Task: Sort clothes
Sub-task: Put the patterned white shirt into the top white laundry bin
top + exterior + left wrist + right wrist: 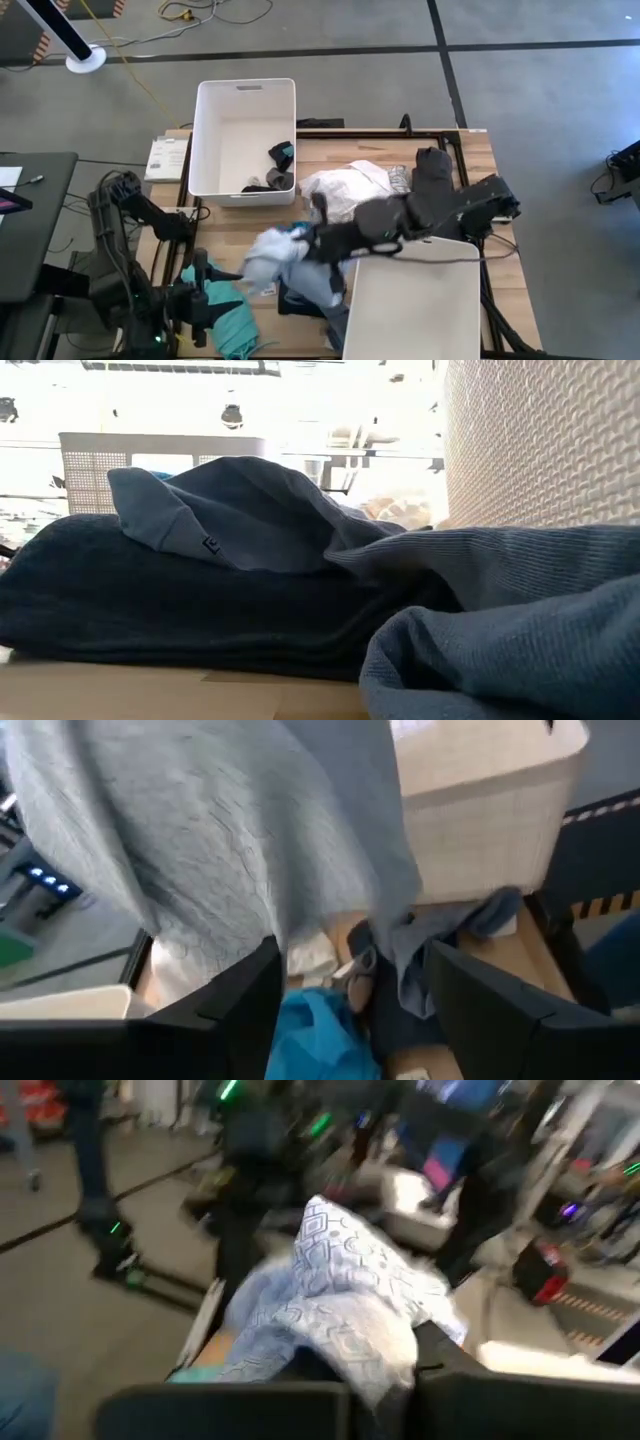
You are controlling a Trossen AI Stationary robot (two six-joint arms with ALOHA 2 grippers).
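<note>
— While the right tool (300, 243) hangs above the middle of the counter (470, 160), what is it carrying?
— A pale patterned garment (272, 255), pinched between its fingers. The right wrist view shows the same cloth (345, 1315) bunched just ahead of them, draping down.
— So which step is this?
— I judge it to be the carry: one piece lifted out of the heap, not yet dropped into a bin.
— Where are the other clothes?
— A white garment (345, 188) lies mid-counter beside the far white bin (205, 140), which already holds a few dark pieces (278, 168). A dark blue garment (310, 295) sits under the lifted one, and a teal garment (232, 318) lies at the near left corner. The near bin (415, 310) looks bare inside.
— And the left tool (200, 300)?
— It is raised at the near left, by the teal piece. Its wrist view shows its fingers (235, 1010) spread, with grey cloth (210, 830) hanging in front but not gripped.
— What does the next move call for?
— Probably swinging the load over one of the bins and high enough that the trailing cloth clears the rim. Which bin suits it, I cannot tell.
</note>
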